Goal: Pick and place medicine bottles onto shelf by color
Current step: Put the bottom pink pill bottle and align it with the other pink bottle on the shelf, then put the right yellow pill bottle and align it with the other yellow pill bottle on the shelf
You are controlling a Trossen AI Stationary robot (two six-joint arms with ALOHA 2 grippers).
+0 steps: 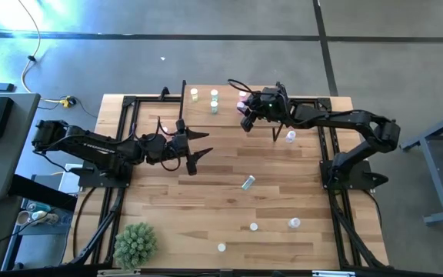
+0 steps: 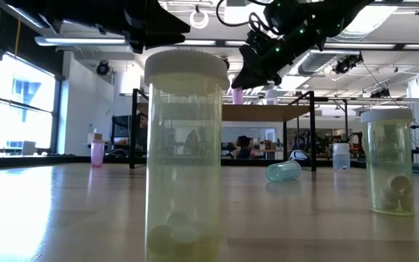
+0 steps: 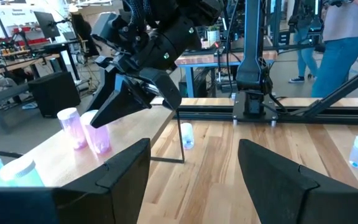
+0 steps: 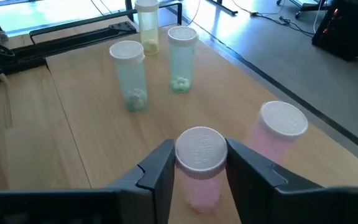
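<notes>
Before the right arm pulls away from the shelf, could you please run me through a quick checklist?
1. Pink bottle upright between the right pincer fingers: ok.
2. Bottle base resting on the shelf: ok.
3. Beside the other pink bottle, so the colour group matches: ok.
4. Green bottles standing apart from the pincer: ok.
5. Left pincer open, over the table away from the shelf: ok.

Overhead, table-level, two wrist views

Five bottles (image 4: 198, 163) on shelf (image 4: 61, 137)
</notes>
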